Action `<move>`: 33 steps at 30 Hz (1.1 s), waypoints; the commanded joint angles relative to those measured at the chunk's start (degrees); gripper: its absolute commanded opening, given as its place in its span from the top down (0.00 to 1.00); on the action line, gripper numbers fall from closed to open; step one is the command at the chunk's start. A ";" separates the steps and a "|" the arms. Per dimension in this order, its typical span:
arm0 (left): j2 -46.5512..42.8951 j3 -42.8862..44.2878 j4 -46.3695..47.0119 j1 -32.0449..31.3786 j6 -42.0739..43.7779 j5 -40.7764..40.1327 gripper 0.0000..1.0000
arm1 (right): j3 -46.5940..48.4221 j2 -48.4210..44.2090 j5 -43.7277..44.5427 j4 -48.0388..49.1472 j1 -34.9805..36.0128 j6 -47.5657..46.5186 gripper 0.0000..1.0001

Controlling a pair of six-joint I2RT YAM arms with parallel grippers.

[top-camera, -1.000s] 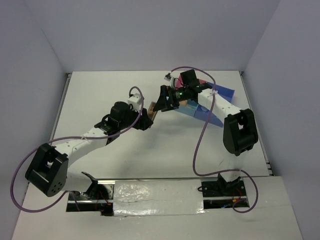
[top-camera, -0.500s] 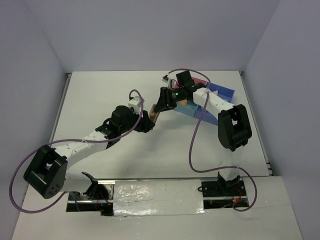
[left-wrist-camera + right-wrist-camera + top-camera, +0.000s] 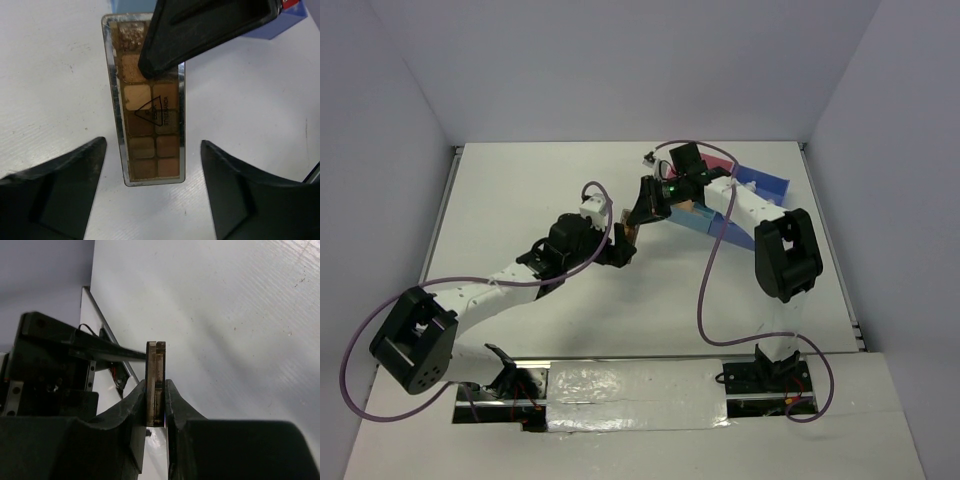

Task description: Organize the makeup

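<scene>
Right fingers (image 3: 155,390) are closed on the flat brown palette (image 3: 155,360). In the right wrist view it is edge-on, one finger pressed against each broad face. In the left wrist view the brown palette (image 3: 150,135) shows its pan side to the camera, two columns of brown and tan shades with a triangle mark printed mid-length. Its long axis runs straight up the frame, and a dark right finger (image 3: 200,30) covers the far end. The near short end is free and sits between the left fingers (image 3: 152,145), which are spread wide and grip nothing, with desk visible on both sides. From above, the palette (image 3: 628,228) lies between the two arms at mid-desk (image 3: 520,190). Its long axis slants from the right fingers (image 3: 642,215) down-left to the left fingers (image 3: 618,243), with the free end toward the left arm. The free end does not touch the desk. The pink-and-blue tray (image 3: 765,183) sits behind the right arm, apart from the palette.
</scene>
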 commanded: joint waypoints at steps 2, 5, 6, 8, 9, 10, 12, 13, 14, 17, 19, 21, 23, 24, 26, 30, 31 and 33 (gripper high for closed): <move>-1.23 2.27 4.99 -0.35 -0.39 -1.57 0.09 | 0.47 -3.45 -1.52 1.64 -1.92 -2.33 0.95; -1.58 2.01 4.55 -0.27 0.05 -1.75 0.07 | 2.13 -3.63 -1.09 -0.03 -3.68 -4.61 0.96; -1.76 1.83 4.29 -0.27 0.31 -1.75 0.06 | 2.66 -3.71 -0.56 -1.34 -4.21 -5.66 0.97; -2.55 1.48 3.85 -0.27 0.66 -2.36 0.04 | 4.15 -3.89 0.85 -2.23 -6.04 -7.85 0.97; -2.90 1.39 3.68 -0.18 0.84 -2.71 0.04 | 4.85 -4.06 1.55 -3.45 -6.67 -8.82 0.97; -3.34 0.96 3.06 -0.09 0.93 -3.24 0.03 | 5.73 -4.33 3.73 -4.07 -7.46 -11.27 0.97; -4.74 0.08 2.36 0.52 1.19 -3.24 0.02 | 9.24 -5.11 7.86 -6.08 -9.48 -14.79 0.97; -5.27 -0.27 1.40 0.79 1.10 -3.24 0.01 | 10.39 -5.38 12.15 -6.62 -10.18 -16.55 0.97; -6.41 -0.63 0.95 1.14 1.02 -4.98 0.01 | 12.92 -5.56 14.54 -7.15 -10.80 -19.96 0.97; -8.78 -1.86 -1.77 2.63 0.49 -5.97 0.01 | 17.85 -5.47 23.57 -9.08 -12.03 -25.34 0.97; -10.02 -2.91 -2.82 3.77 0.49 -6.06 0.01 | 19.62 -4.86 27.99 -9.35 -12.21 -29.47 0.96; -12.12 -4.22 -4.06 4.65 0.58 -6.76 0.01 | 20.15 -4.25 35.43 -7.17 -12.04 -32.72 0.96; -14.58 -5.19 -4.93 5.09 0.58 -7.20 0.01 | 19.63 -3.02 42.81 -3.83 -11.95 -35.45 0.95; -15.38 -6.07 -5.29 5.62 0.58 -7.63 0.01 | 19.37 -2.49 44.95 -2.77 -11.77 -38.16 0.95; -17.57 -7.30 -6.34 6.15 0.40 -8.34 0.01 | 18.84 -0.65 49.08 -0.22 -11.59 -40.55 0.94; -20.74 -8.80 -7.92 7.11 0.23 -8.96 0.01 | 18.93 2.44 55.24 1.90 -10.54 -45.83 0.90; -21.53 -8.98 -8.36 7.20 -0.04 -9.57 0.01 | 17.88 2.79 56.13 2.68 -10.11 -47.58 0.89; -22.32 -9.33 -9.41 7.47 -0.30 -10.10 0.01 | 16.03 2.79 59.71 6.37 -9.40 -50.04 0.87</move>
